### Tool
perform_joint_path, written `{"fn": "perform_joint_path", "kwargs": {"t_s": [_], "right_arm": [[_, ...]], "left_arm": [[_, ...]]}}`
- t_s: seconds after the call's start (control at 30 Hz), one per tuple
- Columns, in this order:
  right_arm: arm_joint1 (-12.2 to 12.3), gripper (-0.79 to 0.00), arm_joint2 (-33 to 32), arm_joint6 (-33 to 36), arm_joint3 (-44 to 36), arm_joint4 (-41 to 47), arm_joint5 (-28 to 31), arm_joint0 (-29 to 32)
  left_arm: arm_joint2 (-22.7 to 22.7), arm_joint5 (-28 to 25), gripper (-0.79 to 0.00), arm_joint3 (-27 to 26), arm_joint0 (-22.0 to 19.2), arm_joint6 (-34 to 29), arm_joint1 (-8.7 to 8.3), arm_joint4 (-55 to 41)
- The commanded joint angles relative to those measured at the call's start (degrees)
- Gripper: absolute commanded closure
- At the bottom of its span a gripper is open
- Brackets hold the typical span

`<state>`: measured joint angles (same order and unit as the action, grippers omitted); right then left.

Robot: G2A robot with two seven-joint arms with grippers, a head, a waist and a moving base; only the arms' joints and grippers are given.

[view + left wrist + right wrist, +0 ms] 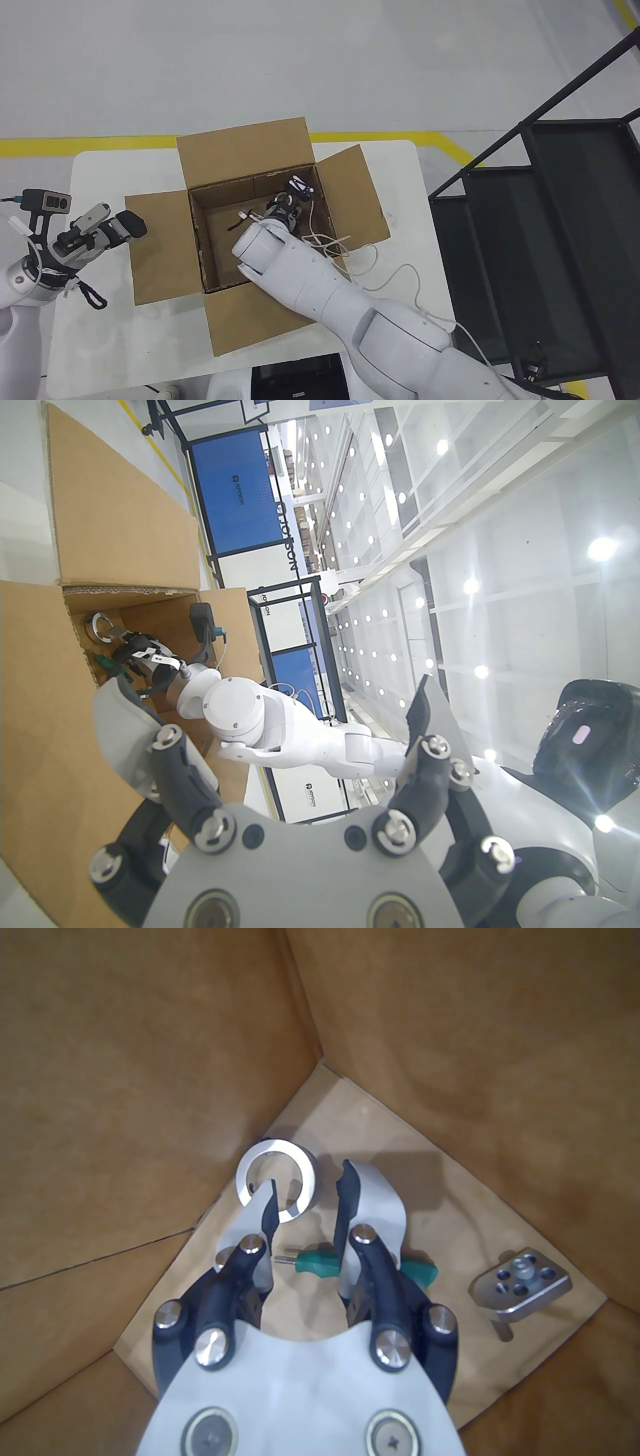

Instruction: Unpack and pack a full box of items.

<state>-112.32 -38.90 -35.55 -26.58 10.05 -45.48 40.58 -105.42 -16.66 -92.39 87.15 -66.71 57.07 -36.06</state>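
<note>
straddling ring (300,1163) prob, r gripper (307,1190) spread; r wrist cam adds plate (520,1285); l gripper (270,695) spread

This looks like a large industrial hall. It has a smooth grey floor (300,60) marked with a yellow line (90,146) and black metal stairs (545,210) beside the white counter (405,170). Blue-and-white partition panels (232,490) stand on black frames under a high ceiling (525,525) with rows of round lamps (602,548).

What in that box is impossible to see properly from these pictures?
Top view: most of the box floor, hidden beneath the right arm.
Right wrist view: the middle of the green-handled tool, covered by a finger of the right gripper.
Same view: whether the other fingertip touches the metal ring or hangs above it.
</note>
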Motion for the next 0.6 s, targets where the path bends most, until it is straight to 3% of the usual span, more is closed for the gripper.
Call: {"fn": "perform_joint_path", "kwargs": {"t_s": [0.0,0.17,0.57], "right_arm": [[-0.1,-0.222,0.7,-0.1,0.5,0.5,0.1,-0.3],[-0.4,0.000,2.2,-0.3,1.4,2.1,0.5,-0.9],[-0.6,0.000,4.6,-1.4,1.9,5.1,3.0,-1.6]], "left_arm": [[0.0,0.0,-0.785,0.0,0.0,0.0,0.00,0.0],[0.0,0.0,-0.785,0.0,0.0,0.0,0.00,0.0],[0.0,0.0,-0.785,0.0,0.0,0.0,0.00,0.0]]}}
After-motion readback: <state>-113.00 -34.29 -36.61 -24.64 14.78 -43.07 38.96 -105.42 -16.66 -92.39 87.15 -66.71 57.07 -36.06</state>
